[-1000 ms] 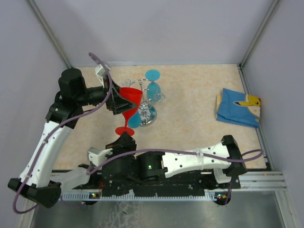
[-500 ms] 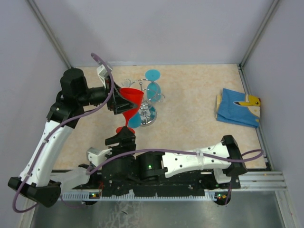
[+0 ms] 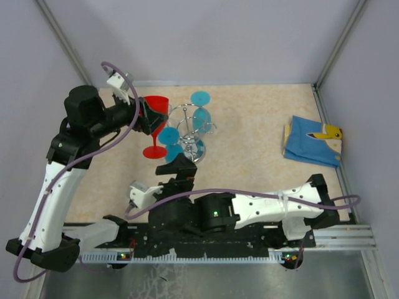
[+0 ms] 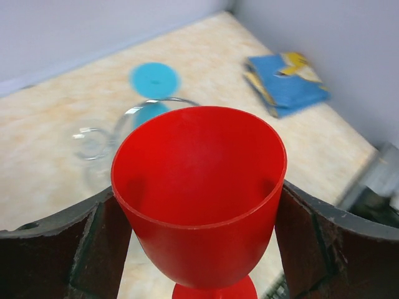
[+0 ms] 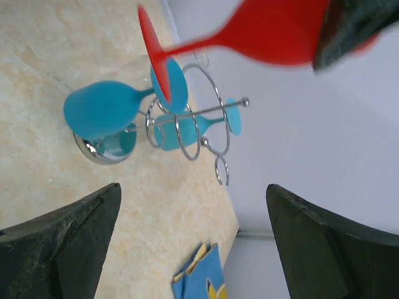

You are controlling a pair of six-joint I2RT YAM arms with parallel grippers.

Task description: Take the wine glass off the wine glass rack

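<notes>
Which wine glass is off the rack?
The red wine glass, held by its bowl in the left hand; the blue glasses hang on the wine glass rack.

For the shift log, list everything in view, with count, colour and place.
red wine glass: one, red, off the rack to its left, held by its bowl
blue wine glasses: two, blue, hanging on the rack
wine glass rack: one, chrome, middle of the table
cloth: one, blue with yellow, folded at the table's right edge
table: one, beige marbled, walled in grey
left pincer: one, black, closed on the red glass's bowl
right pincer: one, black, open and empty, near side of the rack
</notes>
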